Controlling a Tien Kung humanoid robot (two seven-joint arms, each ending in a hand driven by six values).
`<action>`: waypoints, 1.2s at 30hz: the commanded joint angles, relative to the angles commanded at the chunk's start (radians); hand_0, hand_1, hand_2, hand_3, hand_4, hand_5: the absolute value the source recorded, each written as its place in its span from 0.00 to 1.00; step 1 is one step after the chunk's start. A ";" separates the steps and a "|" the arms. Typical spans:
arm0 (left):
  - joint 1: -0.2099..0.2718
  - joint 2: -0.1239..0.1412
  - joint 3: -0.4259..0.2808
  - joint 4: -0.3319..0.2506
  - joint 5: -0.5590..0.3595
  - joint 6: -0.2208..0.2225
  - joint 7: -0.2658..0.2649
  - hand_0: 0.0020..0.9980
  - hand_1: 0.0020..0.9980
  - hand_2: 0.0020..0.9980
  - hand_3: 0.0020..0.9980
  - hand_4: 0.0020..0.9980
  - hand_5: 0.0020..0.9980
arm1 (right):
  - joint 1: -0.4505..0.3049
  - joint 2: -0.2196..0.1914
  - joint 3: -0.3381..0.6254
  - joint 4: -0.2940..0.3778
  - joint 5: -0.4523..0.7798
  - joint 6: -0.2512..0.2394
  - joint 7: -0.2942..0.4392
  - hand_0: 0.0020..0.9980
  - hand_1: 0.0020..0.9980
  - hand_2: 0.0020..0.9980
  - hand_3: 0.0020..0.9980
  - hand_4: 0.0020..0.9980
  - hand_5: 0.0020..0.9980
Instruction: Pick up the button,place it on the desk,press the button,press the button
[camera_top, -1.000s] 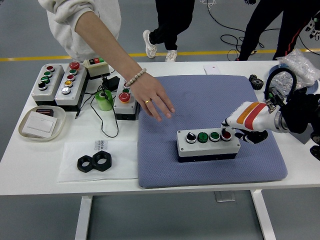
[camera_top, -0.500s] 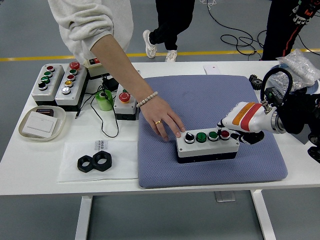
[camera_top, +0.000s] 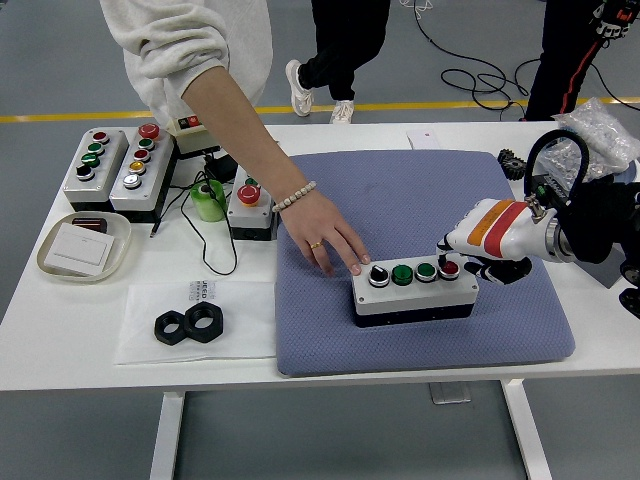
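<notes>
The button box (camera_top: 415, 292) — grey top, black base, four controls in a row — sits on the blue-grey pad (camera_top: 420, 205) that covers the right half of the white surface (camera_top: 90, 330). From left to right its controls are a black knob, two green buttons and a red button (camera_top: 450, 267) at the right end.

The robot's right hand (camera_top: 480, 250), white with an orange and red band, comes in from the right edge and rests at the box's right end. Its fingers are curled, with one dark fingertip (camera_top: 444, 258) down at the red button (touching it, as far as the view allows); the hand grips nothing.

A person's hand (camera_top: 330, 235) reaches in from the far side, wearing a bead bracelet and a ring; its fingertips lie on the box's left end, beside the black knob.

Left of the pad stand other control boxes: a pair of grey ones (camera_top: 118, 170) with coloured buttons, and a small one with a red mushroom button (camera_top: 250, 194). A green tape roll (camera_top: 208, 199) stands between them. Nearer the front lie a shallow tray (camera_top: 82, 246) and two black hex nuts (camera_top: 190, 324) on a white sheet.
</notes>
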 joint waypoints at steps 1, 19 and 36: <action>0.000 0.000 -0.001 0.000 0.001 0.000 0.000 0.74 0.91 0.98 0.93 0.60 1.00 | 0.000 0.003 -0.003 0.006 0.000 0.000 0.000 0.26 0.08 0.10 0.73 0.40 0.00; 0.006 0.001 -0.002 0.000 0.001 0.001 -0.001 0.74 0.91 0.98 0.93 0.61 1.00 | -0.002 0.011 -0.005 0.004 0.000 -0.001 0.001 0.26 0.09 0.10 0.73 0.40 0.00; 0.006 0.002 0.020 0.000 -0.014 -0.002 -0.001 0.74 0.91 0.98 0.93 0.61 1.00 | -0.020 -0.016 0.033 -0.036 0.000 -0.004 -0.001 0.26 0.09 0.10 0.72 0.40 0.00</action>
